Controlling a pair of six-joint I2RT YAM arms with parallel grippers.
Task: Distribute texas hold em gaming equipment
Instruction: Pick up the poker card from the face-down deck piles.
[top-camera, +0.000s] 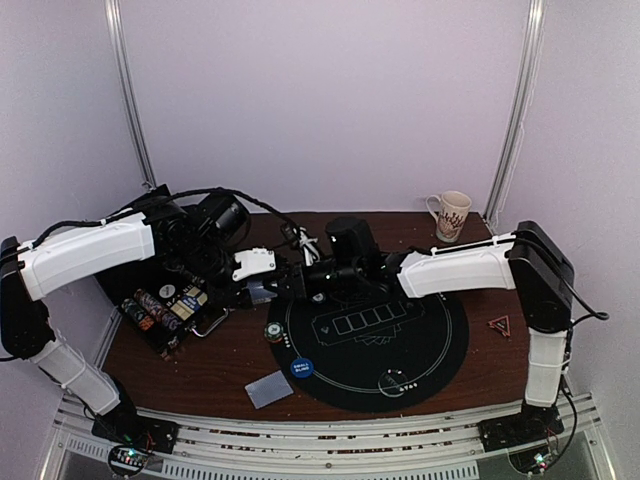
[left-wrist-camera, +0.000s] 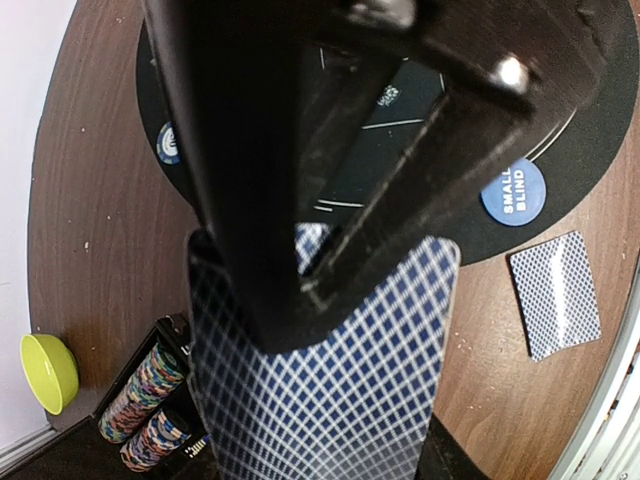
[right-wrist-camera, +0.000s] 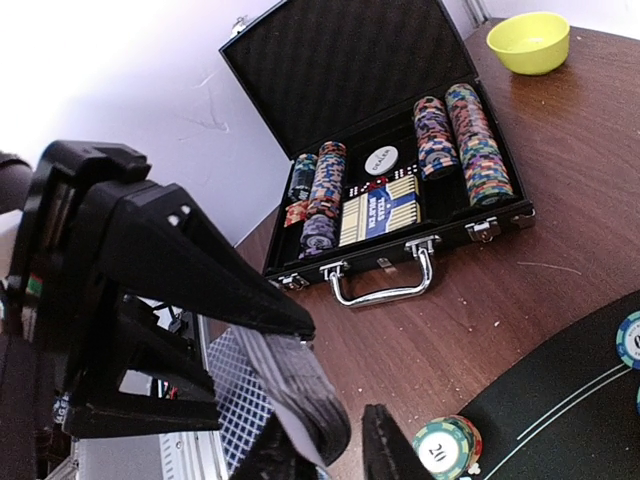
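Left gripper (left-wrist-camera: 305, 295) jaws part-closed, clamping deck of cards (left-wrist-camera: 330, 380). Right gripper (right-wrist-camera: 330, 450) jaws narrow at deck's edge; grip unclear. Beneath both: black poker mat (top-camera: 430, 350), brown table (top-camera: 235, 358). Pale lilac walls (top-camera: 320, 100) beyond.

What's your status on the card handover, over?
Left gripper shut on card deck. Right gripper at deck's edge, grip unclear. Chip stack nearby.

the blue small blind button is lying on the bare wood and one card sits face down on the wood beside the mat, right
Not quite. The small blind button lies on the black mat, just inside its edge, not on bare wood; the left wrist view shows this. The single card does sit face down on the wood beside the mat.
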